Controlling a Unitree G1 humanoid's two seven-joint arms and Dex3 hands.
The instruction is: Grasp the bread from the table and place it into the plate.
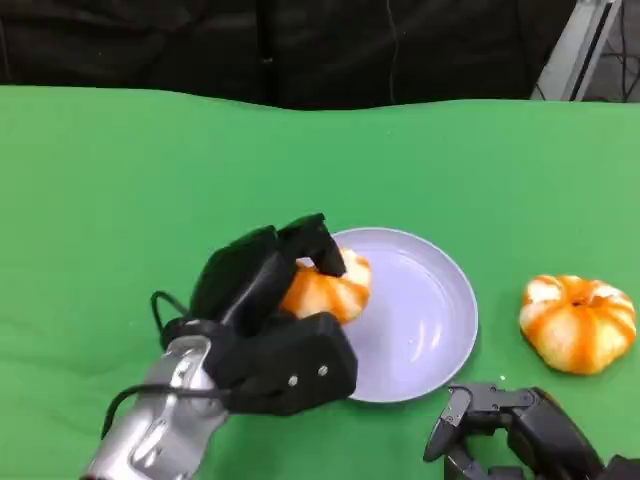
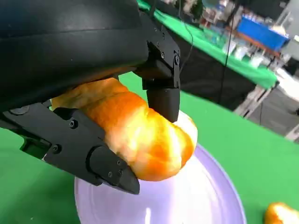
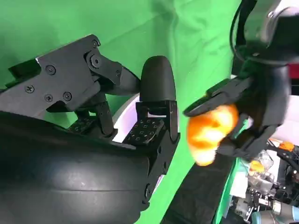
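Observation:
My left hand (image 1: 265, 320) grips an orange-and-white bread roll (image 1: 327, 288) and holds it over the left part of the lilac plate (image 1: 430, 320). In the left wrist view the roll (image 2: 140, 135) sits clamped between black fingers (image 2: 161, 79) just above the plate (image 2: 201, 200). A second bread roll (image 1: 578, 322) lies on the green table to the right of the plate. My right hand (image 1: 520, 430) rests low at the front right with fingers closed and nothing in it. The right wrist view shows my left hand (image 3: 252, 107) holding the roll (image 3: 210, 133).
The green table (image 1: 120, 200) stretches wide to the left and behind the plate. A black backdrop (image 1: 300, 40) hangs beyond the far edge. A metal frame (image 1: 580, 45) stands at the back right.

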